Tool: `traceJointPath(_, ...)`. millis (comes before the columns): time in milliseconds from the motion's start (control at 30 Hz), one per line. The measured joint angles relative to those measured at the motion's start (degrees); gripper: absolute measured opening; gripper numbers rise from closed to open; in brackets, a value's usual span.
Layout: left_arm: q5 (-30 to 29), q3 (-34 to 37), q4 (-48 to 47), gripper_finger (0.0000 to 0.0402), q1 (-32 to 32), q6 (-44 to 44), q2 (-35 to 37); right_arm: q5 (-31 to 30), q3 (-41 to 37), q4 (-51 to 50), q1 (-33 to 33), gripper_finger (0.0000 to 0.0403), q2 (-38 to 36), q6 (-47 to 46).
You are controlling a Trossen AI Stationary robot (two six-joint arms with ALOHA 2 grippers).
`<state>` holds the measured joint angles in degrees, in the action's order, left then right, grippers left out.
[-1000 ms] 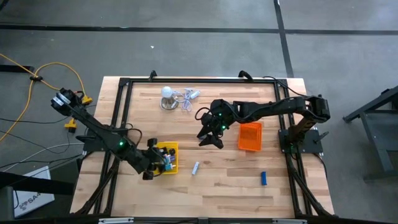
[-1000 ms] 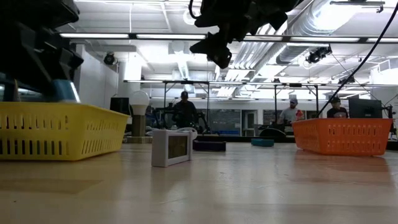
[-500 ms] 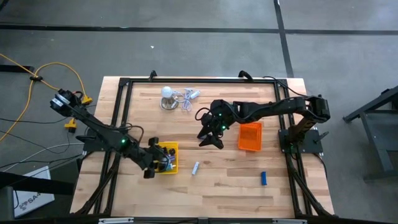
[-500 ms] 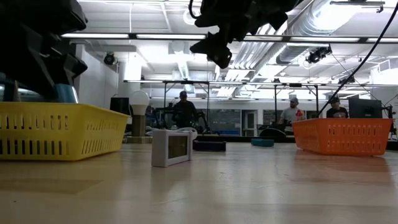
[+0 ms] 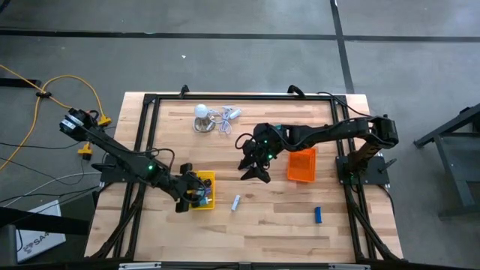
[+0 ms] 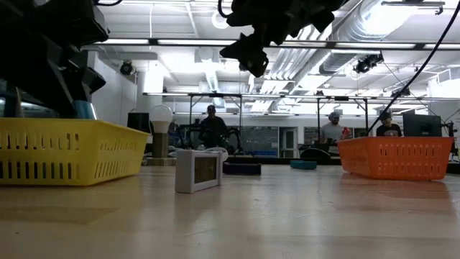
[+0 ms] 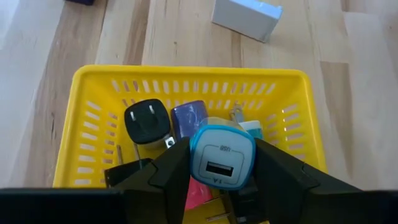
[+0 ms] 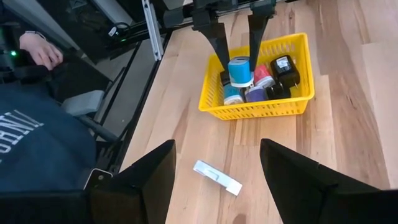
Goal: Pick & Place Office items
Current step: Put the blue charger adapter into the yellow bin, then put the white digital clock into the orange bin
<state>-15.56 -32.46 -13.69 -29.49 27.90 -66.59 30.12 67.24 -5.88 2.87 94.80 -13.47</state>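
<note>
My left gripper (image 5: 196, 196) hangs over the yellow tray (image 7: 186, 73) at the table's near left, shut on a blue-and-white USB charger block (image 7: 222, 155). The same block (image 8: 239, 70) also shows in the right wrist view. In the tray lie a black plug (image 7: 147, 121), a purple item (image 7: 189, 117) and other small office items. My right gripper (image 5: 251, 169) hovers open above the table's middle, holding nothing. A white block (image 5: 235, 202) lies on the wood right of the yellow tray, and a blue item (image 5: 317, 215) lies near the front right. My left gripper pinches the charger block by its two opposite sides (image 7: 191, 163) between its two fingers. The fingers slant down from the table's left side. The block's USB-port face (image 7: 219, 169) is turned up toward the wrist. The block hangs above the items in the yellow tray.
An orange tray (image 5: 301, 165) stands right of my right gripper. A white dome-shaped object with a pale cord (image 5: 201, 112) sits at the far edge. A person in a dark shirt (image 8: 31, 143) sits beside the table's near side, and more people show in the room behind.
My left gripper has barely moved over the yellow tray, staying shut on the charger block. My right gripper has kept still.
</note>
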Motion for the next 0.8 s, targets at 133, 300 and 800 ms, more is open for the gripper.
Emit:
traceJointPath(133,0.9,0.0,0.0,0.0168,0.2,0.0,0.0,0.0,0.0,-0.3,0.0,0.0220,0.0,0.0)
traceJointPath(300,0.9,0.0,0.0,0.0202,0.2,0.0,0.0,0.0,0.0,-0.5,0.0,0.0220,0.0,0.2)
traceJointPath(800,0.8,0.0,1.7,0.0230,0.2,-2.4,0.0,-0.1,0.0,-1.6,0.0,0.0220,0.0,0.4)
